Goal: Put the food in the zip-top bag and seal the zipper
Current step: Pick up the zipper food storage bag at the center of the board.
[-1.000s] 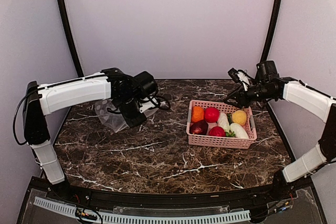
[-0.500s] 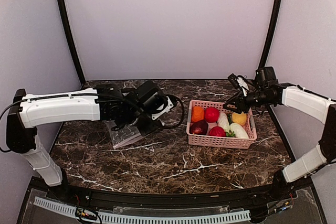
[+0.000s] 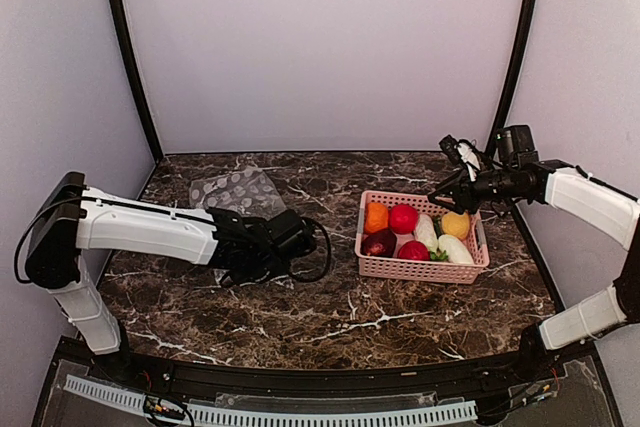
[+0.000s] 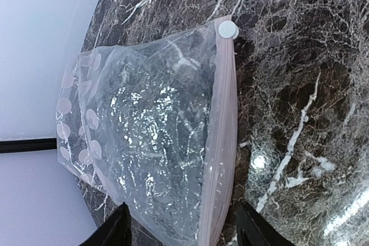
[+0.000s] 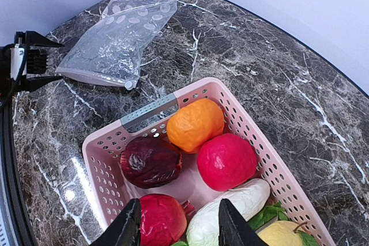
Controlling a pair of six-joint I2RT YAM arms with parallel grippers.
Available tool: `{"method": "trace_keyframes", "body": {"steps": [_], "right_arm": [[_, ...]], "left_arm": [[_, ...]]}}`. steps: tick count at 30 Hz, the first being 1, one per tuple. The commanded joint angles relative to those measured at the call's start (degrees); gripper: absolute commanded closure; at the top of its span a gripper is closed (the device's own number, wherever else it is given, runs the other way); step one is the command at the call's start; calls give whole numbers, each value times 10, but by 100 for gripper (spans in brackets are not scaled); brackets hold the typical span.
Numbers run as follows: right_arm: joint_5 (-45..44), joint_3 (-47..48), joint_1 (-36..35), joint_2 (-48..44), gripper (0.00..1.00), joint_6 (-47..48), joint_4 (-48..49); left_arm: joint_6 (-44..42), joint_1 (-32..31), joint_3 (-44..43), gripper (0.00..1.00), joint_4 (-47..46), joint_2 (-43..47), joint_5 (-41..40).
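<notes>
The clear zip-top bag (image 3: 237, 190) with pale dots lies flat on the marble at the back left. Its pinkish zipper (image 4: 222, 142) runs along one edge to a white slider (image 4: 226, 29). My left gripper (image 4: 184, 224) is open at the zipper's near end, one finger on each side of the bag's corner, gripping nothing. From the right wrist, the left gripper (image 5: 59, 60) shows beside that corner. The food sits in the pink basket (image 5: 115, 131): orange (image 5: 195, 125), red (image 5: 226, 161), maroon (image 5: 151, 161), white-green (image 5: 230, 214) and yellow (image 5: 282, 235) pieces. My right gripper (image 5: 179, 223) hangs open above the basket, holding nothing.
The basket (image 3: 415, 269) stands right of centre. The left arm (image 3: 150, 230) stretches low across the table's left half, a cable loop (image 3: 318, 252) at its wrist. Dark posts and pale walls close in the back and sides.
The left gripper has opened and let go of the bag, which now lies flat on the table. The left arm has dropped low and forward. The right arm has barely moved.
</notes>
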State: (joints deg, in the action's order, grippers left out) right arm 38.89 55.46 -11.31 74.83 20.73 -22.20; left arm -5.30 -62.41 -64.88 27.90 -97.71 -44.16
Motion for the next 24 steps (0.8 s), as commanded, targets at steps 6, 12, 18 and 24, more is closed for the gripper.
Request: {"method": "trace_keyframes", "body": {"steps": [6,12,18,24], "right_arm": [[-1,-6,3,-2,56,5,15],[-5,-9,4,-4,56,9,16],[-4,-8,4,0,56,10,16],[-3,-9,3,-1,56,9,16]], "left_arm": [[23,0,-2,47,-15,-75,-41],[20,1,-8,51,-23,-104,-82],[17,3,-22,53,-22,-147,-108],[40,17,-37,64,-4,-160,-130]]}}
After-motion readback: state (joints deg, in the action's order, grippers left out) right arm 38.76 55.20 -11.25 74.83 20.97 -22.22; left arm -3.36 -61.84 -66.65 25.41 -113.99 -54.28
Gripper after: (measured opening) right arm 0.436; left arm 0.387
